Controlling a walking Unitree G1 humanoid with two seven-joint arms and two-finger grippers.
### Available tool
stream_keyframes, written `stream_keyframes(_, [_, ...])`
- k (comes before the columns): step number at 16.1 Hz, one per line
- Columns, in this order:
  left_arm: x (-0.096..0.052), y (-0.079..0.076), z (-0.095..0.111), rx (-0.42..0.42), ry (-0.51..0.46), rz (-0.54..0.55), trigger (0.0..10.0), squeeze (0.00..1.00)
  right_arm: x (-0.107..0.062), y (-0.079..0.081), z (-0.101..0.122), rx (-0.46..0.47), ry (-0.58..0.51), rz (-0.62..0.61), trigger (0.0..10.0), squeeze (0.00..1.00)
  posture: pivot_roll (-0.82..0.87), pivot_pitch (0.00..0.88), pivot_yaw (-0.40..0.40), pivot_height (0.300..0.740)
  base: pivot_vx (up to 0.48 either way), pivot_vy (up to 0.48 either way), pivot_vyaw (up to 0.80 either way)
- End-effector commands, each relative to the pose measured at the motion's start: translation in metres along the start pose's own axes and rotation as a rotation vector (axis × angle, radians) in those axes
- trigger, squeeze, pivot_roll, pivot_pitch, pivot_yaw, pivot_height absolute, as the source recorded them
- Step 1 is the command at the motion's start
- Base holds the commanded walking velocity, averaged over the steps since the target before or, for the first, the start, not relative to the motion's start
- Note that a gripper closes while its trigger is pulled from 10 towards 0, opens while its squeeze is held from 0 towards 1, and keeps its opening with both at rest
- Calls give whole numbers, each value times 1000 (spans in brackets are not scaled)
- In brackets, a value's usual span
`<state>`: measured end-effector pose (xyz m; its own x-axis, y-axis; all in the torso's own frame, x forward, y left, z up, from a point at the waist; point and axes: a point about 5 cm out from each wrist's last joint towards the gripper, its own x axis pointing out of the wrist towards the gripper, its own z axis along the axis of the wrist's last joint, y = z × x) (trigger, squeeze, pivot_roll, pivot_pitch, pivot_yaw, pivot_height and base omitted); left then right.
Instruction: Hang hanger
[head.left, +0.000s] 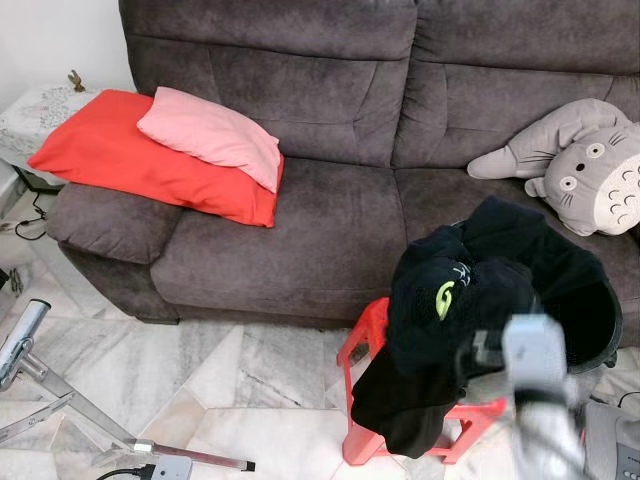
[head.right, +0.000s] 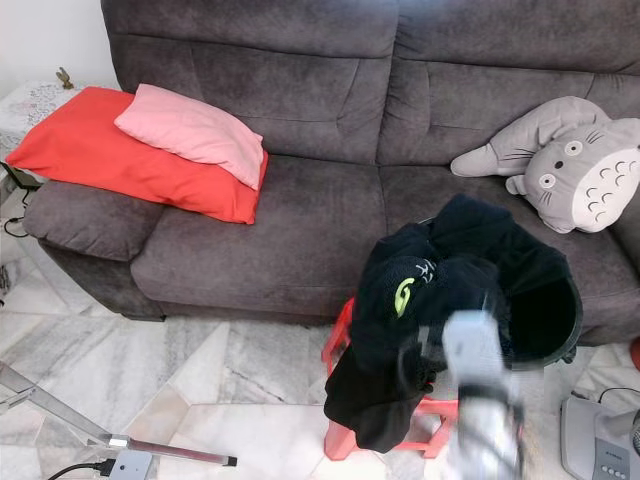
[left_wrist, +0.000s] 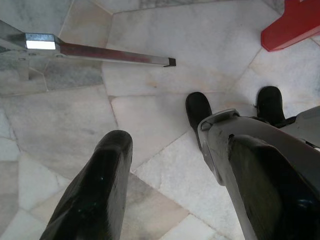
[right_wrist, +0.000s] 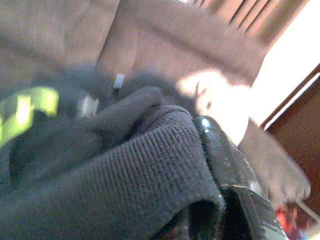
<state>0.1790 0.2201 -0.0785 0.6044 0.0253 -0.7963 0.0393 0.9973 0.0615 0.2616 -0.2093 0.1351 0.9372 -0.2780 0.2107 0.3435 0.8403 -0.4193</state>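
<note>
Ribbed black cuff fabric (right_wrist: 150, 165) lies against one black finger (right_wrist: 225, 165) of the right gripper (right_wrist: 200, 200) in the right wrist view; whether the fingers are gripping it or merely pressed into it cannot be told. Past the fingers in that view are more dark cloth, a yellow-green mark (right_wrist: 25, 112) and a blurred brown backdrop. From the head views, the right arm (head.left: 535, 390) is raised and blurred in front of a black garment (head.left: 450, 300) that is heaped over a red plastic stool (head.left: 365, 345) and a black basket (head.left: 590, 320) just beside it, on the marble floor (head.left: 250, 380) before the sofa (head.left: 330, 190). No hanger can be made out among the cloth.

Left gripper (left_wrist: 175, 180) fingers stand wide apart, with nothing between them, pointing down at the floor tiles. Beyond the fingertips are the robot's two black feet (left_wrist: 199, 111), a metal rack leg (left_wrist: 100, 51) with a black end cap, and a corner of the stool.

On the sofa, well away from both sets of fingers, a pink pillow (head.left: 210, 135) rests on a red pillow (head.left: 140, 160) at the left end, and a grey plush toy (head.left: 585, 165) leans at the right end.
</note>
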Motion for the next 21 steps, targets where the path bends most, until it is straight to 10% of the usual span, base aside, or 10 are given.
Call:
stream_keyframes(1, [-3, 1, -12, 4, 40, 6, 10000, 0, 5, -4, 17, 33, -47, -23, 0, 0, -140, 157, -19, 740, 0, 0, 0])
stream_keyframes(7, [-2, 1, -12, -7, 40, 9, 10000, 0, 27, -6, 51, 108, -63, -68, 0, 0, -143, 167, -19, 740, 0, 0, 0])
stream_keyframes(8, [-2, 1, -11, -6, 41, 10, 10000, 0, 30, -2, 45, 81, -16, -62, 8510, 0, -151, 171, -17, 740, 0, 0, 0])
stream_keyframes(9, [-2, 1, -11, 6, 47, 11, 10000, 0, 31, 4, 36, 147, 66, -56, 10000, 0, -147, 171, -16, 740, 0, 0, 0])
stream_keyframes(10, [-2, 1, -12, 12, 53, 12, 10000, 0, 32, 13, 29, 275, 163, -40, 10000, 0, -141, 176, -14, 740, 0, 0, 0])
stream_keyframes(13, [-3, 3, -13, 13, 66, 23, 10000, 0, 42, 20, 50, 289, 102, -14, 10000, 0, -130, 170, -12, 740, 0, 0, 0])
stream_keyframes(17, [-4, 4, -17, -238, 18, 104, 10000, 0, 42, 30, 50, 307, 130, -6, 10000, 0, -114, 163, -17, 740, 0, 0, 0])
stream_keyframes(21, [-3, 2, -5, -127, -78, 60, 10000, 0, 40, 31, 47, 298, 138, 13, 10000, 0, -98, 150, -19, 740, 0, 0, 0])
